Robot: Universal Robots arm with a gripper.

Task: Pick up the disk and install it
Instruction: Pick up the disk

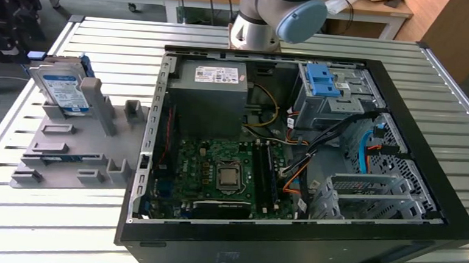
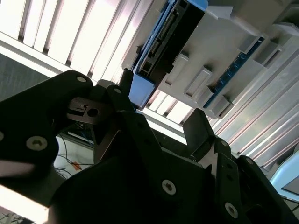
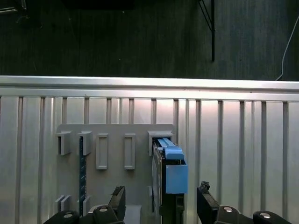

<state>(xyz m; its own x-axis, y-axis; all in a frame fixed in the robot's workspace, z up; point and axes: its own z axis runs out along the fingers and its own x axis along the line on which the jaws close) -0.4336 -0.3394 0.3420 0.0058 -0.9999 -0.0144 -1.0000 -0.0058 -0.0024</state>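
The open computer case (image 1: 426, 198) takes the centre and right of the exterior view. On the exterior view's left lies the grey holder (image 1: 62, 151), with the disk (image 1: 64, 90) standing on edge at the frame's upper left. My gripper (image 3: 161, 191) is spread and empty, the disk showing between my fingers (image 3: 117, 201) in the first wrist view; a skewed or shallow grip could, I judge, tip it or let it slip.
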